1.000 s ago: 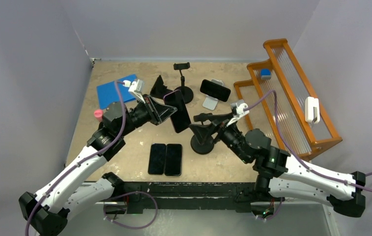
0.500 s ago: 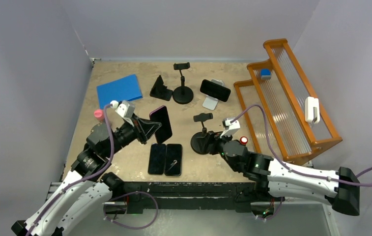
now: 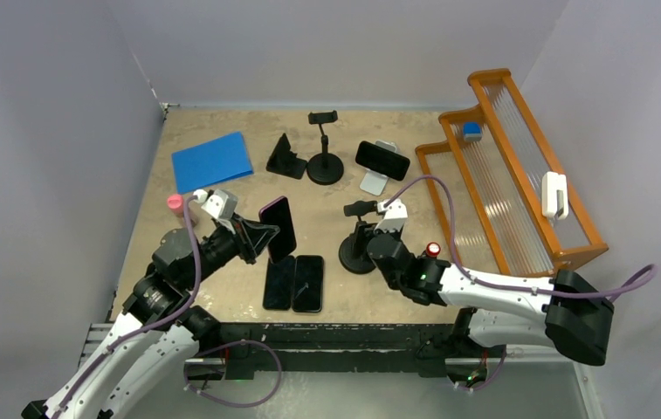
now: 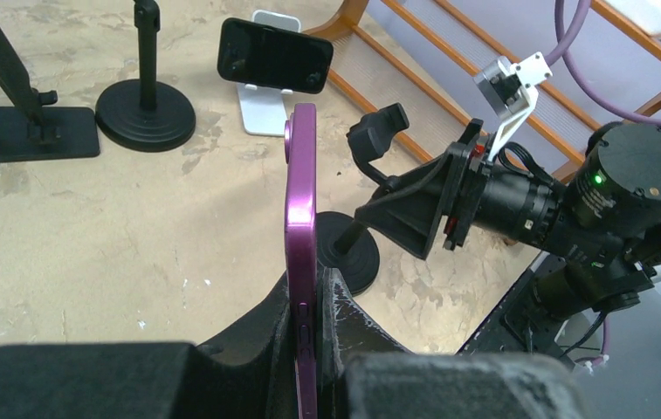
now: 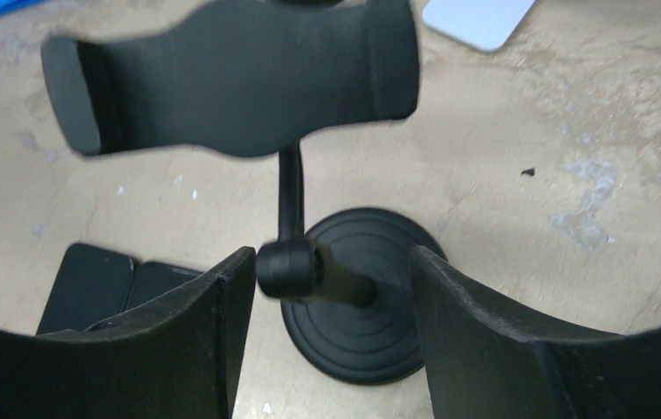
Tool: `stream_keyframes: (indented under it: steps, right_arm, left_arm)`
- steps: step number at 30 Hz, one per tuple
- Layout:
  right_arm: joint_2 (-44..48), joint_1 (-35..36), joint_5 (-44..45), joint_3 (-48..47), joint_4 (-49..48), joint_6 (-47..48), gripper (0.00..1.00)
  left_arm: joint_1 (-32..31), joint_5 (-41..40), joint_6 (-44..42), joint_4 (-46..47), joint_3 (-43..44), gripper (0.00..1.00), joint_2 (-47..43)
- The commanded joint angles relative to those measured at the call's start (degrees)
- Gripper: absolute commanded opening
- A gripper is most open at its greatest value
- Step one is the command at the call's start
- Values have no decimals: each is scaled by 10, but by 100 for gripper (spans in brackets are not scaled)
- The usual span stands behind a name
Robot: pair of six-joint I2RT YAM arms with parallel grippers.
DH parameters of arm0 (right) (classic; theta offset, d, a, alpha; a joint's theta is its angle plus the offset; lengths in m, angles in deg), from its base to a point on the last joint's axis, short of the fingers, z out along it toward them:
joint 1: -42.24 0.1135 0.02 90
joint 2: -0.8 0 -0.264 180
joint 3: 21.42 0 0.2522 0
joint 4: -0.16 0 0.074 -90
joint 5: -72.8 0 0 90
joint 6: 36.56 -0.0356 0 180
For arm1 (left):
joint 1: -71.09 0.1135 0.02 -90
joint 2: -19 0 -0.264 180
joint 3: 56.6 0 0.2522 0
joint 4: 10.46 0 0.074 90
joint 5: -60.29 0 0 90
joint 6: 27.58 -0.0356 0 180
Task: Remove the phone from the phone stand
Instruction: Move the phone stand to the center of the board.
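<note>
My left gripper (image 3: 263, 237) is shut on a purple phone (image 3: 278, 228), held upright on its edge above the table, left of the phone stand. In the left wrist view the phone (image 4: 300, 209) stands edge-on between my fingers (image 4: 344, 319). The black phone stand (image 3: 358, 256) has a round base and an empty clamp head (image 5: 239, 74). My right gripper (image 5: 331, 262) is open, its fingers either side of the stand's stem joint (image 5: 289, 269), which lies close to the left finger (image 5: 213, 340). From the left wrist, the right gripper (image 4: 423, 209) reaches the stem from the right.
Two dark phones (image 3: 293, 282) lie flat side by side just below the held phone. At the back are a black wedge stand (image 3: 287, 158), a pole stand (image 3: 324, 162) and a phone on a white stand (image 3: 382, 160). A blue folder (image 3: 211, 161) lies back left; an orange rack (image 3: 510, 175) fills the right.
My left gripper has carried the purple phone away from the stand, left and nearer, towards the two flat phones. The right gripper's jaws have narrowed around the stand's stem.
</note>
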Motion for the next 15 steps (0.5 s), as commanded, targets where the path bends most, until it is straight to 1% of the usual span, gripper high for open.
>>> stream_keyframes:
  steps: [1,6,10,13,15]
  right_arm:
    - [-1,-22,7,-31,-47,27,64]
    - [-9,-24,-2,-38,-57,48,54]
    - [-13,-24,-8,-41,-60,56,42]
    - [-8,-24,-12,-46,-64,65,28]
    - [-2,-24,-10,-56,-66,76,15]
  left_arm:
    - [2,-8,-5,39,15,0,-13]
    - [2,-5,-8,40,16,0,-12]
    - [2,-4,-9,40,16,0,-12]
    - [2,-5,-10,39,16,0,-13]
    - [2,-8,-11,40,17,0,-16]
